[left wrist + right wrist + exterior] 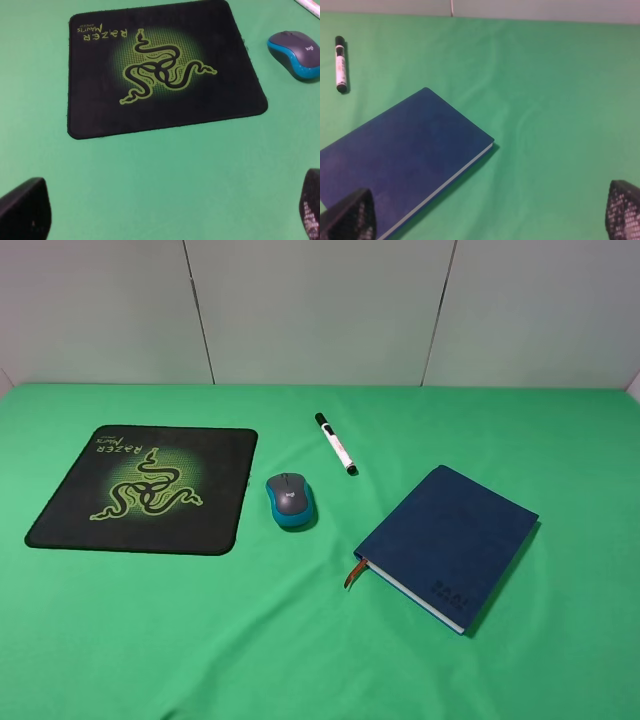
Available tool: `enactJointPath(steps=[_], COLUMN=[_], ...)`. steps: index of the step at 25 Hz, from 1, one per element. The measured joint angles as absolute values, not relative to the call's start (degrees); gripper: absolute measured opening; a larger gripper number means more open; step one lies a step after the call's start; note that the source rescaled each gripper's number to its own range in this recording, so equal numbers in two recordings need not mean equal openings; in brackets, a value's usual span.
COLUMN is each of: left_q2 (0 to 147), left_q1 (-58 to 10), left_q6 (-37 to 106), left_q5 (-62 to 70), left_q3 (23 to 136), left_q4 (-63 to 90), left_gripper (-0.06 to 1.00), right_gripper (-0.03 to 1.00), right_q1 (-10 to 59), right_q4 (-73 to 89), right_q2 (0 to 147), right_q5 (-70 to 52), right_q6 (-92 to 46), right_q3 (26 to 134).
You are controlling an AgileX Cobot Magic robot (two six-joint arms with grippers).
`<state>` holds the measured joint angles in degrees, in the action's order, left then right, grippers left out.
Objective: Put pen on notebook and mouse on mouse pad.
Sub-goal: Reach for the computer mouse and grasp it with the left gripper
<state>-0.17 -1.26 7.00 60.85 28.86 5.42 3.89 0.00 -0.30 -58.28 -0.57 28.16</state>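
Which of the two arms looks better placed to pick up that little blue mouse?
The left. Its wrist view shows the mouse and mouse pad just ahead of the open left gripper; the right wrist view shows the notebook and pen instead.

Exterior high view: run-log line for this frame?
white black-capped pen: on green cloth, off navy hardcover notebook | grey-teal mouse: beside black Razer mouse pad | left hand: open, empty | right hand: open, empty

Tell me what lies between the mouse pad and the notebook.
The mouse lies between the mouse pad and the notebook, nearer the pad and not touching it; otherwise bare green cloth. The exterior high view shows this.
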Motion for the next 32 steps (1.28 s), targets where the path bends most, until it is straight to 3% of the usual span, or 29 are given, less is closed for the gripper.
enactJointPath(steps=[32], left_q2=[-0.17], left_q1=[-1.26], left_q6=[7.00], left_q5=[60.85], left_q3=[28.86], left_q4=[5.42], left_gripper=[1.00], right_gripper=[1.00], right_q1=[3.89], right_q4=[0.00], right_q2=[-0.30], right_q5=[-58.28], right_q6=[-0.57], right_q3=[28.16])
